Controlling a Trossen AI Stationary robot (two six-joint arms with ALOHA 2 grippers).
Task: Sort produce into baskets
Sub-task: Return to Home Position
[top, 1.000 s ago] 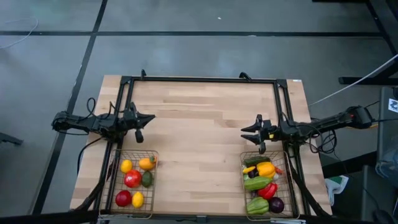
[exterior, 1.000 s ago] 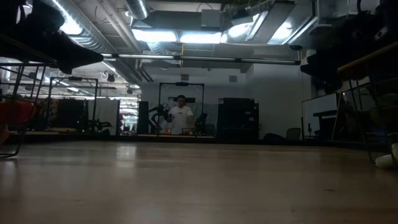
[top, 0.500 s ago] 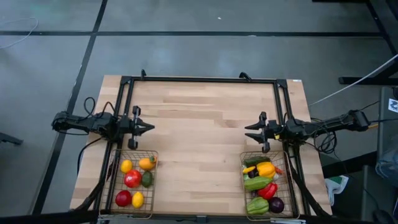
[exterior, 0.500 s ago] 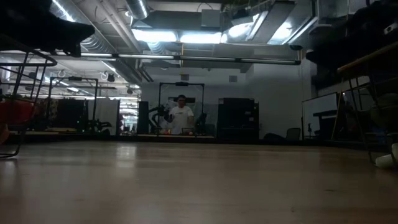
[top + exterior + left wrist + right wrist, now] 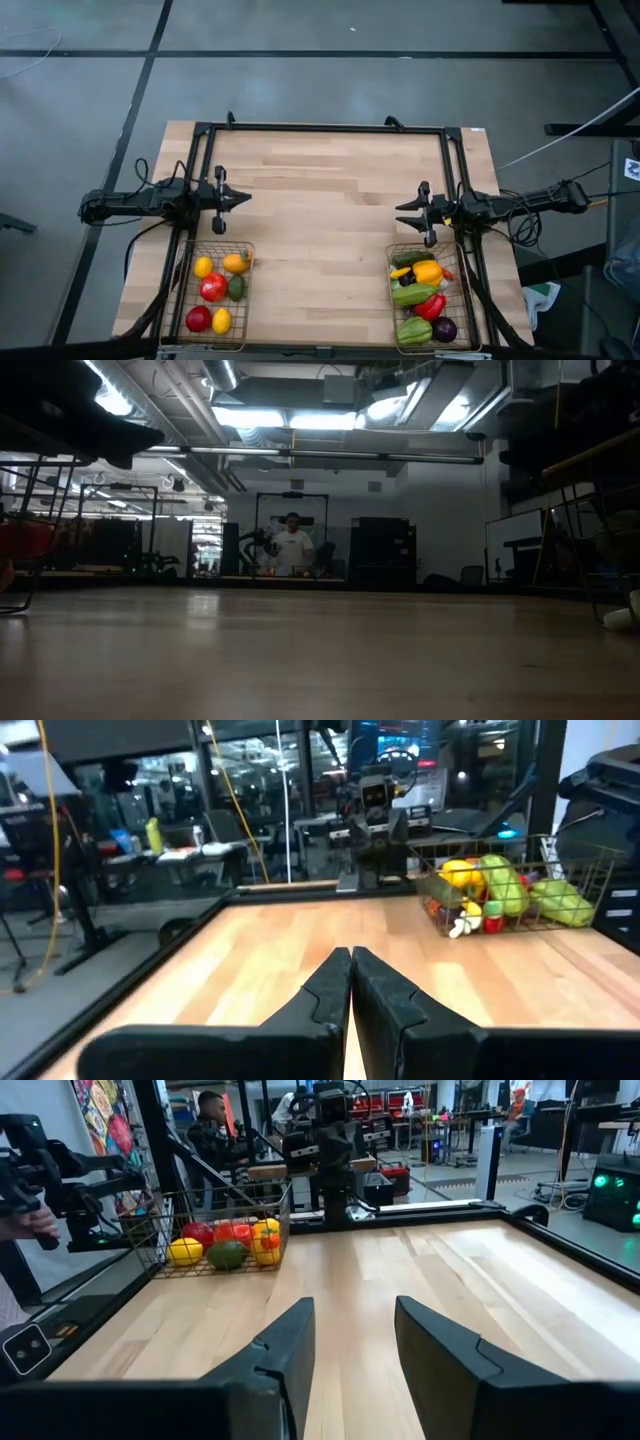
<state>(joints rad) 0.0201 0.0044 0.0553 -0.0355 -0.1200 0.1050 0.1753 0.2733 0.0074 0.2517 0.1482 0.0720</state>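
Note:
Two wire-mesh baskets stand at the table's near edge. The left basket (image 5: 250,246) holds yellow, orange, red and green produce (image 5: 213,288). The right basket (image 5: 390,250) holds green, yellow, red and purple produce (image 5: 422,296). My left gripper (image 5: 246,197) hovers over the table's left side just beyond the left basket, pointing toward the right edge; its fingers are shut and empty (image 5: 350,982). My right gripper (image 5: 400,208) hovers just beyond the right basket, pointing toward the left edge, open and empty (image 5: 352,1342).
A dark metal frame (image 5: 320,128) runs along the table's far, left and right edges. Bare wood (image 5: 320,220) lies between the grippers. A person (image 5: 292,546) stands far off in the room, and a hand (image 5: 30,1220) shows beyond the table's near edge.
My left gripper has rolled about its wrist and stayed over the same spot. My right gripper has drawn back slightly toward the table's right edge. The baskets and produce have not moved.

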